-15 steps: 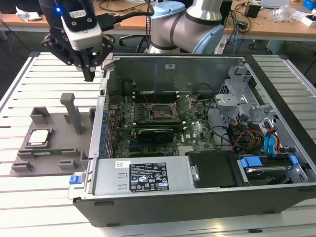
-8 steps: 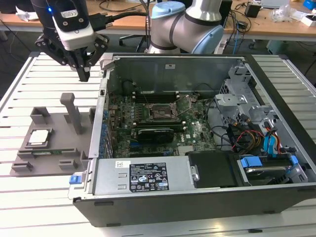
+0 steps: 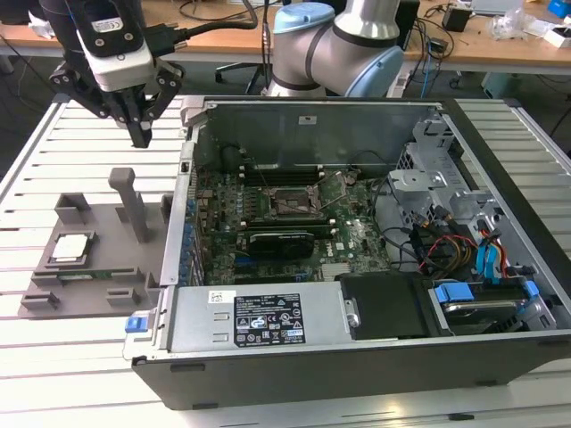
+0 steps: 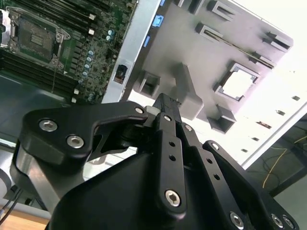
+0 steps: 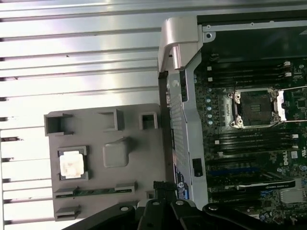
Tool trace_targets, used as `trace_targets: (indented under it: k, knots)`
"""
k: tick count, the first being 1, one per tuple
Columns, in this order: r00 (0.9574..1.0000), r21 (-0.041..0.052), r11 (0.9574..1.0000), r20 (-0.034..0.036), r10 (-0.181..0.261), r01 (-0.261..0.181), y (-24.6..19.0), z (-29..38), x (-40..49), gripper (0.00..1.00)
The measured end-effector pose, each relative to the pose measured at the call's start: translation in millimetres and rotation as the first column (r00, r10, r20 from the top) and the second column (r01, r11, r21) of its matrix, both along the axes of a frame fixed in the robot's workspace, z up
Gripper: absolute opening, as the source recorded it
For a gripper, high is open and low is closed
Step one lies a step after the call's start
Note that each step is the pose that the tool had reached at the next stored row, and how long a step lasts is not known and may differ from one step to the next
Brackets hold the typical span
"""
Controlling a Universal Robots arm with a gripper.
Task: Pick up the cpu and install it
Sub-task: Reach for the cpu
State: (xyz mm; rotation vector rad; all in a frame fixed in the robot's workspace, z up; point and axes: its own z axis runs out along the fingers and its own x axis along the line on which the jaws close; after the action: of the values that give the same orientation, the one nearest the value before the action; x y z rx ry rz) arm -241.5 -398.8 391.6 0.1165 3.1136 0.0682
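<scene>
Silvery square cpu point(image 3: 71, 247) sits in grey tray point(image 3: 100, 228); black pincer point(image 3: 141, 135) closed on nothing.

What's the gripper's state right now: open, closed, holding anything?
Gripper: closed, holding nothing; the cpu lies in the grey tray.

The computer case point(image 3: 357, 366) lies open on the worktop point(image 3: 53, 357), from its middle to the edge at the exterior view's right. The tray point(image 3: 107, 267) lies just beside the case, toward the edge at the exterior view's left. The cpu point(image 3: 71, 248) sits in a pocket of the tray, on the side away from the case. A tall post point(image 3: 134, 209) stands between them. The socket point(image 3: 290, 208) sits on the motherboard point(image 3: 357, 236) inside the case. The gripper point(image 3: 141, 138) hangs above the tray's far side.
</scene>
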Motion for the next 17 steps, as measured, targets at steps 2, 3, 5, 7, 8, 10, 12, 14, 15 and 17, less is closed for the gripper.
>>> trace_targets:
  k: [2, 3, 5, 7, 8, 10, 12, 14, 15, 17]
  knots:
    - [1.0, 0.0, 1.0, 0.0, 0.0, 0.0, 0.0, -0.1, -3.8, 0.11]
    - [1.0, 0.0, 1.0, 0.0, 0.0, 0.0, 0.0, -0.1, -5.4, 0.11]
    - [1.0, -0.0001, 1.0, 0.0, 0.0, 0.0, 0.0, -0.3, -10.8, 0.11]
    - [1.0, 0.0, 1.0, 0.0, 0.0, 0.0, 0.0, -0.5, -17.7, 0.11]
    - [1.0, 0.0, 1.0, 0.0, 0.0, 0.0, 0.0, -0.5, -19.5, 0.11]
    - [1.0, 0.0, 1.0, 0.0, 0.0, 0.0, 0.0, -0.6, -23.7, 0.11]
    - [1.0, 0.0, 1.0, 0.0, 0.0, 0.0, 0.0, -0.7, -30.3, 0.11]
    - [1.0, 0.0, 1.0, 0.0, 0.0, 0.0, 0.0, -0.8, -33.4, 0.11]
    - [1.0, -0.0001, 1.0, 0.0, 0.0, 0.0, 0.0, -0.9, -36.4, 0.11]
    - [1.0, 0.0, 1.0, 0.0, 0.0, 0.0, 0.0, -1.0, -40.3, 0.11]
